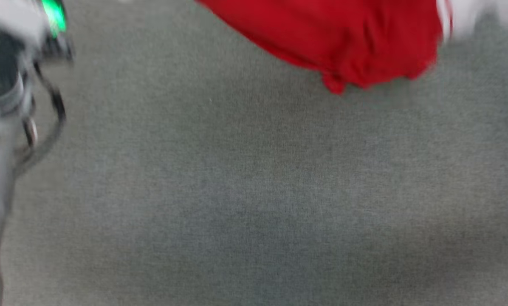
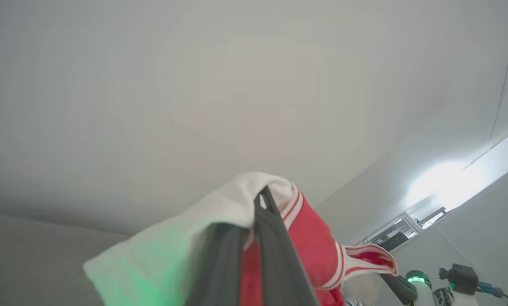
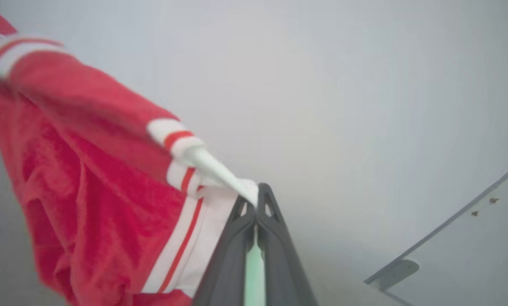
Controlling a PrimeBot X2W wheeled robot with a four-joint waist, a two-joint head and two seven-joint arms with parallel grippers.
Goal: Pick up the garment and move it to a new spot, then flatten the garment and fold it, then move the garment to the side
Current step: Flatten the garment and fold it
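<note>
Step in hand, as I read it: carrying the garment [image 1: 343,42] to a new spot, since it is hanging in the air. The left gripper [image 2: 264,197] is pinching the white sleeve at the lower middle of the left wrist view, fingers clenched on cloth. The right gripper [image 3: 258,193] is clamping white trim at the bottom centre of the right wrist view, fingers closed on the garment. The garment is showing blurred at the top of the head view, over the grey surface [image 1: 254,191]; contact unclear. The red body is sagging in folds, with white sleeves and striped trim; no lettering readable. The next move likely calls for lowering it stretched so it is landing flat.
</note>
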